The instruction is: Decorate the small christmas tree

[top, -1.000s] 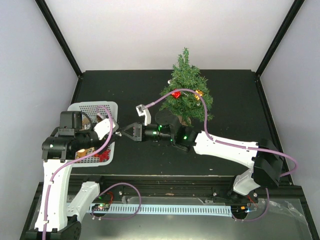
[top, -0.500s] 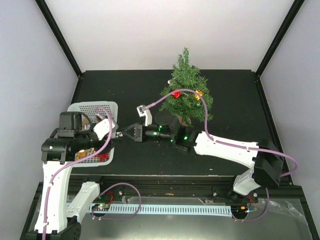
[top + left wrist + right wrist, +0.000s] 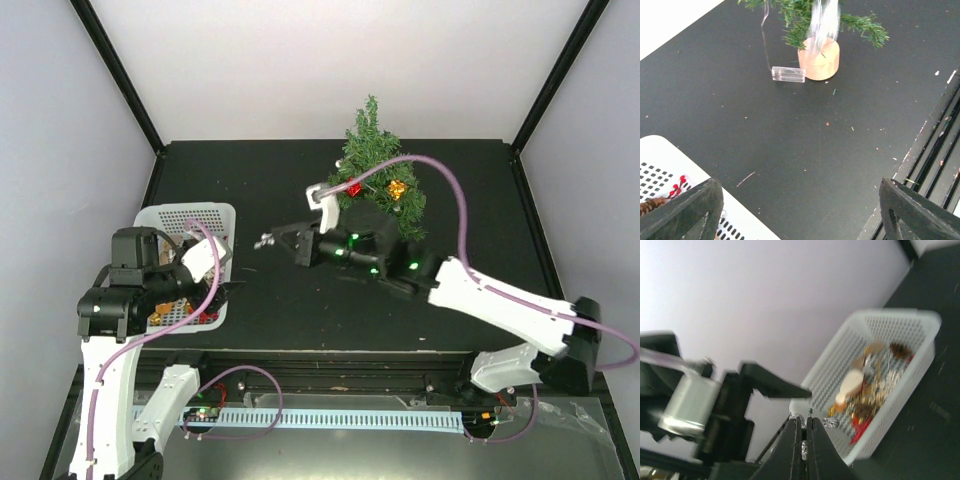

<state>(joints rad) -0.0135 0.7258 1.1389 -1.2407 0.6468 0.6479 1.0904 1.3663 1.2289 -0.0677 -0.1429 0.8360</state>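
The small christmas tree [image 3: 378,175] stands at the back of the black table, with a red ornament [image 3: 353,187] and a gold one [image 3: 397,188] hanging on it. Its tan stump [image 3: 819,59] shows in the left wrist view. My right gripper [image 3: 272,240] hovers left of the tree, shut on a small silver glitter ornament [image 3: 262,241]; in its own view the shut jaws [image 3: 803,419] pinch the silver ornament [image 3: 830,423]. My left gripper [image 3: 230,270] is open and empty beside the basket, fingers [image 3: 685,210] spread wide over bare table.
A white perforated basket [image 3: 190,213] at the left holds several ornaments, among them red berries, gold pieces and a pine cone [image 3: 867,385]. A clear plastic box [image 3: 788,74] on a thin wire lies beside the stump. The table's front rail [image 3: 935,150] runs at the right.
The left gripper opened and let go of the silver ornament. The right arm, still shut on it, lifted and drew back right toward the tree. The left arm pulled back slightly.
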